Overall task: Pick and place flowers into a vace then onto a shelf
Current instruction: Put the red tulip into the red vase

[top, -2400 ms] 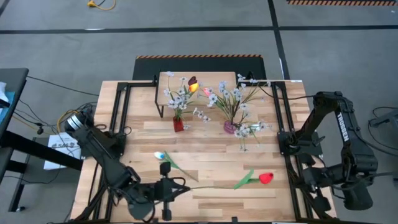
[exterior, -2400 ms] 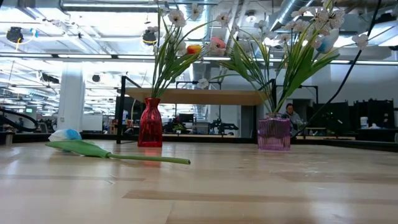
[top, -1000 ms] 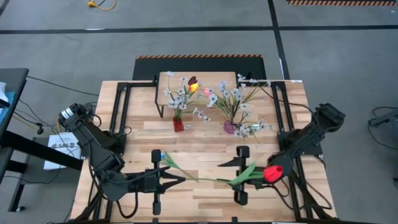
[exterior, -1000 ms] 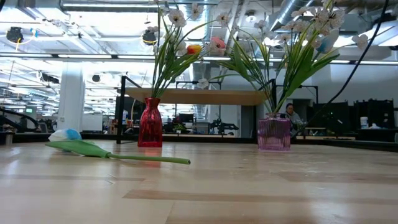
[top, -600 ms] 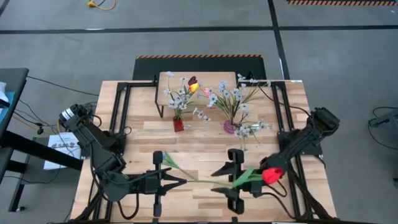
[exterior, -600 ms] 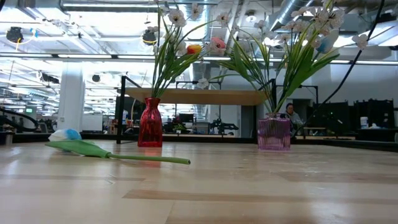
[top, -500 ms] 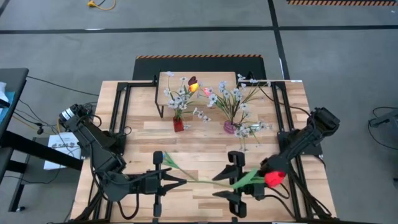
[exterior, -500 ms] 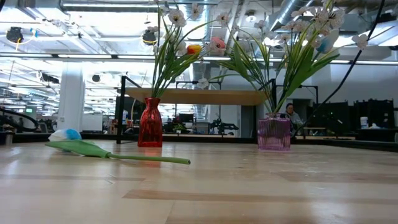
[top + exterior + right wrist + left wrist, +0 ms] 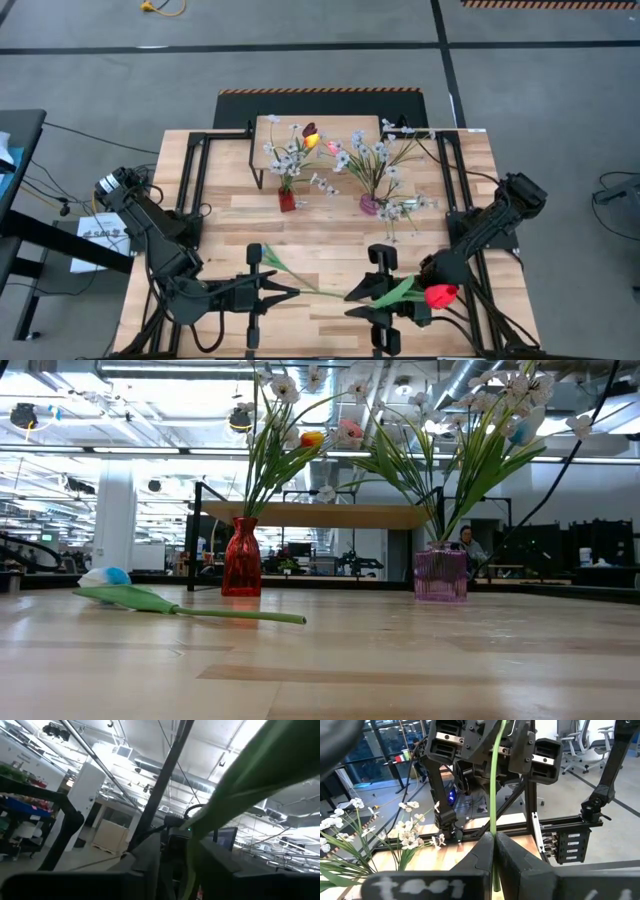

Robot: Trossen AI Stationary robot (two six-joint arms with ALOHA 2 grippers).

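A red tulip (image 9: 440,295) on a long green stem (image 9: 495,780) is held high above the table's near part, level between both arms. My left gripper (image 9: 294,291) is shut on the stem's free end. My right gripper (image 9: 349,300) faces it, and its fingers stand close on either side of the stem; I cannot tell whether they touch it. The tulip's leaf (image 9: 250,785) and head lie back over the right hand. A white-headed tulip (image 9: 190,610) lies flat on the table. A red vase (image 9: 287,200) and a purple vase (image 9: 370,205) hold flowers in front of the shelf (image 9: 320,515). My left gripper pinches the red tulip's stem near its free end (image 9: 493,831) between its two fingers (image 9: 479,851). The fingers point level toward the table's right edge and lie along the stem. The tulip is lifted clear of the table and runs on level toward my right gripper.
Black metal frames (image 9: 190,190) run along both table sides. Sprays of white blossoms (image 9: 400,210) spread out from the purple vase over the middle of the table. Bare tabletop (image 9: 420,670) lies near the low camera.
My right gripper has moved toward the table's left and near edges, along the red tulip's stem toward my left gripper, and has tipped upward. The gap between its fingers has widened around the stem. The tulip's head has shifted slightly toward the near edge.
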